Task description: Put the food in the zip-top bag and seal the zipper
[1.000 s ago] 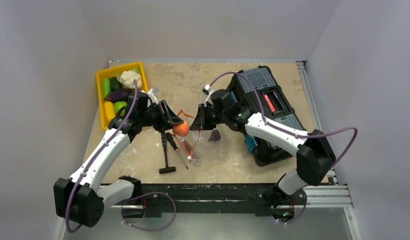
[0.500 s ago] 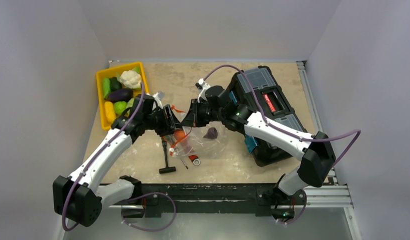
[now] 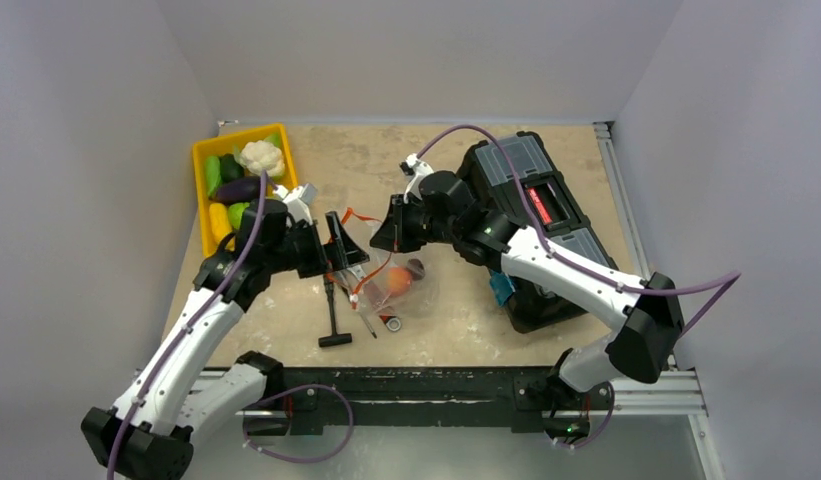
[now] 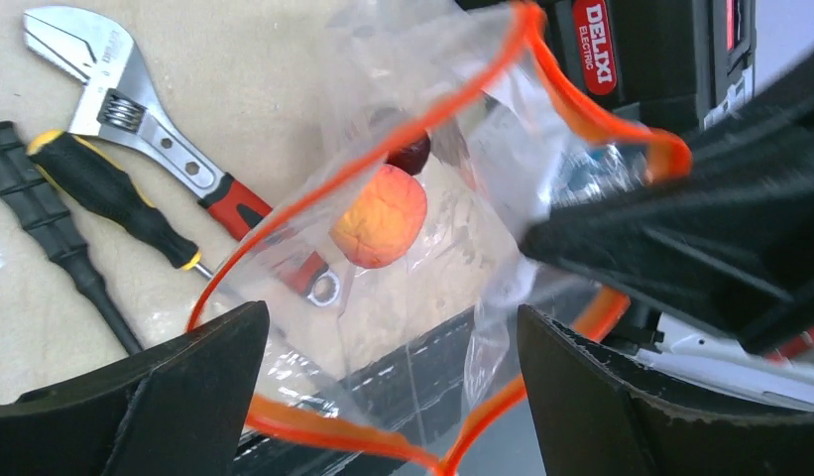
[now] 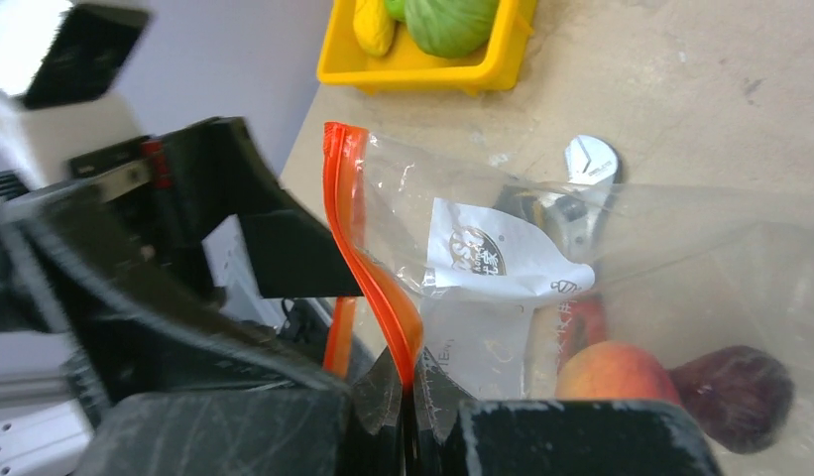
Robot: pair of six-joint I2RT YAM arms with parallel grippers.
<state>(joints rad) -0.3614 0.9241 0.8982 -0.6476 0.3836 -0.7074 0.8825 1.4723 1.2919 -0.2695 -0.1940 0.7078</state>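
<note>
As right tool (image 5: pixel 407 416) pinches zipper (image 5: pixel 368 260), left (image 4: pixel 393 397) (agape)

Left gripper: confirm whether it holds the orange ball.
No: the left gripper stands open, and the orange ball lies inside the zip-top bag.

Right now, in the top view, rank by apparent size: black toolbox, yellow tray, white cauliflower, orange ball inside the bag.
Largest to smallest:
1. black plastic toolbox
2. yellow plastic tray
3. white toy cauliflower
4. round orange toy ball, much smaller than the cauliflower
</note>
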